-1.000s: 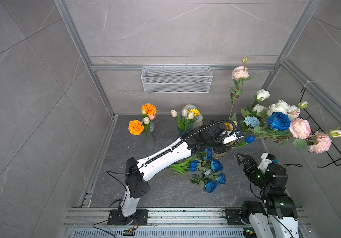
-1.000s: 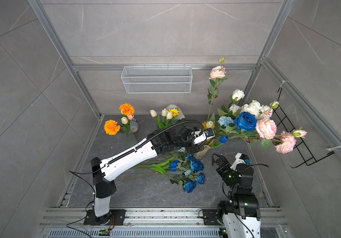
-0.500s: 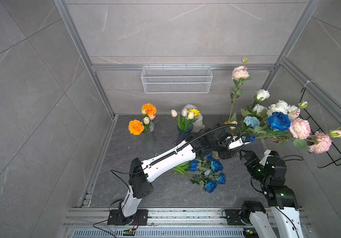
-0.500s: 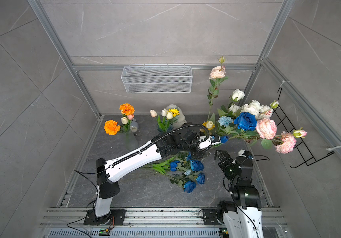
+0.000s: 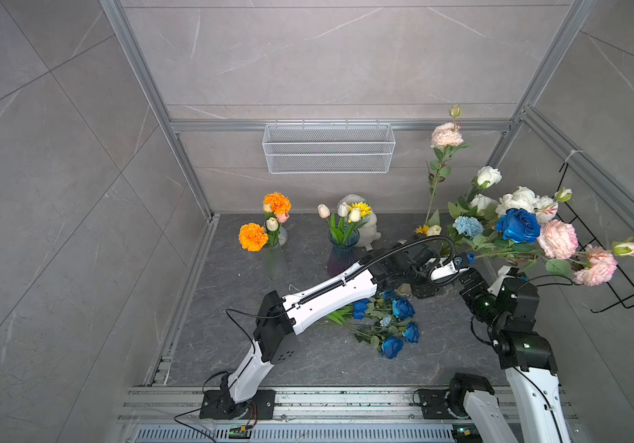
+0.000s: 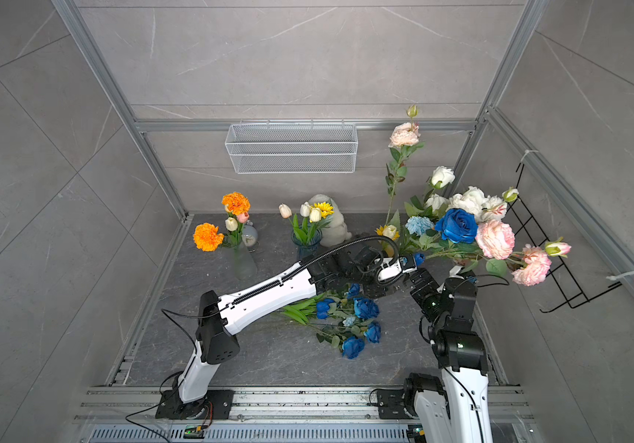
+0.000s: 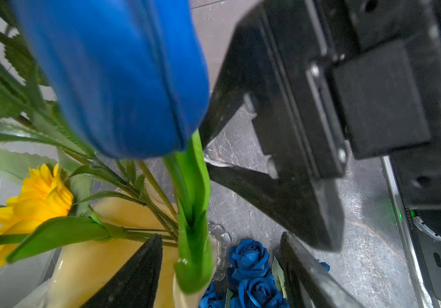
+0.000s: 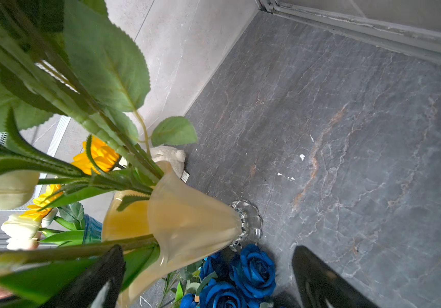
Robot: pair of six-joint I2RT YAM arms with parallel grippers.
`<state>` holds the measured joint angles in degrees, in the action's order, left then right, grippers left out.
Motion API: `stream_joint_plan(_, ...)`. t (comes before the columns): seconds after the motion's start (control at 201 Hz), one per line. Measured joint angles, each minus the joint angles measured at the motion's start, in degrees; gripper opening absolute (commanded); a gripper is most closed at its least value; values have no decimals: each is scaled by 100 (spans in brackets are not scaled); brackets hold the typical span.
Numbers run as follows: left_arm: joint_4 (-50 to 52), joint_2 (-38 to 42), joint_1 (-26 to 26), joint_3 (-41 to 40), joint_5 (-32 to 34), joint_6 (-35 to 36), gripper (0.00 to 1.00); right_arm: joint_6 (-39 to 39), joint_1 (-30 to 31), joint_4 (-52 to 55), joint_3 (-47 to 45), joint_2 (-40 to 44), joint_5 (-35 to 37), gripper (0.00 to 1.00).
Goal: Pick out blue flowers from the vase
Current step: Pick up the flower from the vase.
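Your left gripper (image 7: 219, 237) stands open, its two black fingers (image 7: 134, 274) straddling the green stem (image 7: 192, 240) of the small dark-blue tulip bud (image 7: 112, 74) without pinching it yet. It sits low on the stem, probably so the pull runs along it and spares the bloom. Your right gripper (image 8: 208, 247) is spread wide and empty just beside the frosted amber glass vase (image 8: 187, 221), seemingly posted to steady it while the stem slides out. In both top views this sits right of centre, where the bouquet (image 5: 476, 241) leans rightward; a large deep-blue rose (image 5: 517, 225) and a pale sky-blue carnation (image 5: 468, 225) stand in it too. The heap of picked blue flowers (image 5: 388, 326) lies on the dark grey marbled desk (image 5: 346, 368), lower centre, near the vase's foot.
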<state>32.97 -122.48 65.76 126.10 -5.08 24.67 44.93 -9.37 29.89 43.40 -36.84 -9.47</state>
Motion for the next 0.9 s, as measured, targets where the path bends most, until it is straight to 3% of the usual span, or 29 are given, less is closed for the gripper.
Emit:
stream_joint_plan(0.184,-103,-57,0,2,127,4,72,-262,-37,-144,378,-538,-455,100)
stream_joint_plan(0.498,-953,-70,0,-57,962,37,67,-649,-44,-306,678,-1049,-1303,100)
stream_joint_plan(0.632,-1246,-70,7,-199,1283,120,56,-743,-85,-315,761,-1106,-1390,100)
stream_joint_plan(0.762,-1589,-70,42,-358,1475,247,31,-778,-129,-267,844,-1110,-1370,100)
stream_joint_plan(0.896,-2000,46,52,-750,1604,299,24,-813,-160,-120,852,-1117,-1307,100)
